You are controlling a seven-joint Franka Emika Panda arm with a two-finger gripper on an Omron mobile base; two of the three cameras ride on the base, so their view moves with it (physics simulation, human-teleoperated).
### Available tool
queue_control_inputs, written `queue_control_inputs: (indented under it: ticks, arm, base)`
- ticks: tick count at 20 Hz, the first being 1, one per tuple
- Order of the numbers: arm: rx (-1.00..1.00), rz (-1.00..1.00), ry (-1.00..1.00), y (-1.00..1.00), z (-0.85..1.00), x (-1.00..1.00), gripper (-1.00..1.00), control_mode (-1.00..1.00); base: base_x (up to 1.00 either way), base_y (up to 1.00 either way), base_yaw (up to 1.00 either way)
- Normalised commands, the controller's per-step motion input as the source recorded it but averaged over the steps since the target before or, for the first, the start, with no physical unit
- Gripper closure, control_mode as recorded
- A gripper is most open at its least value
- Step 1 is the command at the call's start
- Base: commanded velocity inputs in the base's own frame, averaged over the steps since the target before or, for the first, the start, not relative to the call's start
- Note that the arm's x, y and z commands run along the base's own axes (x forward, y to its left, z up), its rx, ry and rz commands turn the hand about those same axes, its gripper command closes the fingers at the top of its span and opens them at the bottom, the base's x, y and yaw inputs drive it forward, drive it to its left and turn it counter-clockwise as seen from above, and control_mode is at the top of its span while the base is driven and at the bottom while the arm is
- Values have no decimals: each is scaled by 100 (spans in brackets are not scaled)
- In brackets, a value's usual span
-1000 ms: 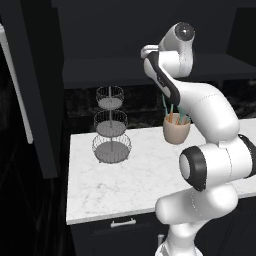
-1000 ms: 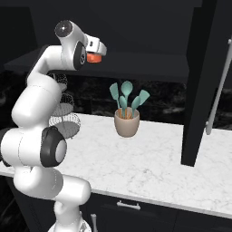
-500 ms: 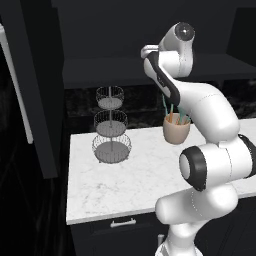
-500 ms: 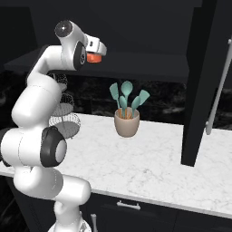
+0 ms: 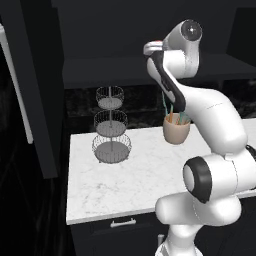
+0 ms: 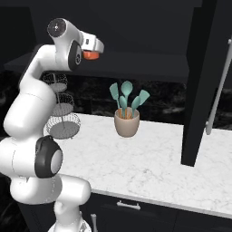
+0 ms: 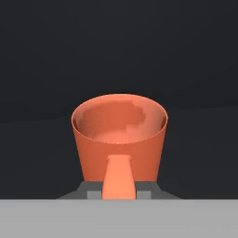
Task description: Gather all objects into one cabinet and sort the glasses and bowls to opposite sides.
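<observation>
An orange-red cup (image 7: pixel 119 139) with a handle facing the camera sits right in front of my gripper (image 7: pixel 119 193), which is shut on it. In the right base view the cup (image 6: pixel 92 55) hangs at the tip of the hand, just above the shelf (image 6: pixel 136 61) of the open black wall cabinet. The hand (image 5: pixel 155 48) is raised to shelf height (image 5: pixel 110 67), and a sliver of the cup (image 5: pixel 159 42) shows at it. One cabinet door (image 6: pixel 199 90) with a long silver bar handle (image 6: pixel 219 86) stands open at the right. The other cups and the grey bowl are out of view.
A three-tier wire basket stand (image 5: pixel 111 125) and a beige pot of teal utensils (image 6: pixel 126 122) stand on the white marble counter (image 5: pixel 130 185) below the cabinet. Another open door (image 5: pixel 40 100) juts out at the left. Low black cupboards (image 6: pixel 129 205) run under the counter.
</observation>
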Motion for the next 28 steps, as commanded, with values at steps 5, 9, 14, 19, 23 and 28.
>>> queue_control_inputs:
  ticks: [5, 9, 14, 19, 23, 28]
  arm:
    - [0, 0, -17, 0, 2, -48, 100, -100]
    - [0, 0, -15, 0, 0, -54, 100, -100]
    - [0, 0, -14, 0, 9, -54, 100, -100]
    - [0, 0, -5, 0, 5, -26, 100, -100]
    - [0, 0, 0, 0, 0, 0, 100, -100]
    - [0, 0, 0, 0, 0, 0, 100, 100]
  base:
    - [0, 0, 0]
    - [0, 0, 0]
    - [0, 0, 0]
    - [0, 0, 0]
    - [0, 0, 0]
    - [0, 0, 0]
